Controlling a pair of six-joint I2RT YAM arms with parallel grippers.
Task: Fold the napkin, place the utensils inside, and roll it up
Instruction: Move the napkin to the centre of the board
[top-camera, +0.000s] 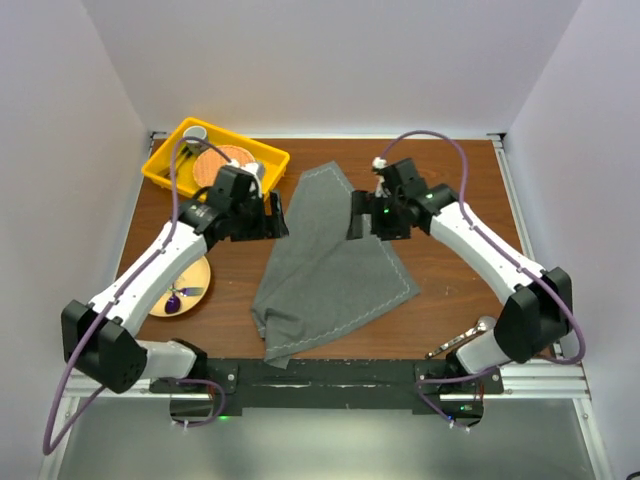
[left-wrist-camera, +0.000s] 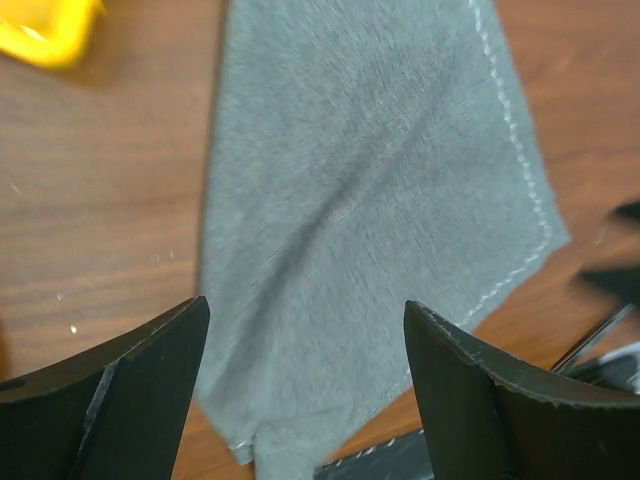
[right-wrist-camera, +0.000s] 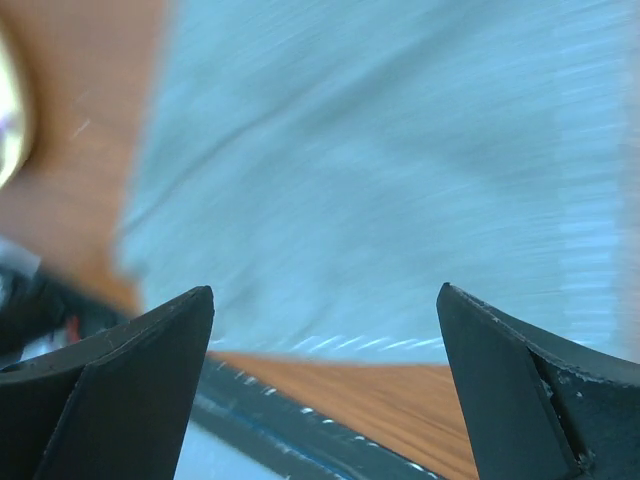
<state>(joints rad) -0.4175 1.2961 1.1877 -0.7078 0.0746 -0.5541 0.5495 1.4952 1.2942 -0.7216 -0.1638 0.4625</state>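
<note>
Napkin (top-camera: 330, 265) noted lying creased on the surface (top-camera: 450, 300). Left pincer (top-camera: 280, 215) found spread wide and empty at its left edge, right pincer (top-camera: 357, 215) likewise at its right edge.

the grey-green napkin (top-camera: 330, 270) lies loosely folded and creased, flat on the middle of the table (top-camera: 445, 270), pale stitching along its edges.

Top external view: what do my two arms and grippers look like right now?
The white-shelled left arm and right arm have black joints and bases, each trailed by a looping purple cable. The left gripper and right gripper have black, wedge-shaped fingers.
</note>
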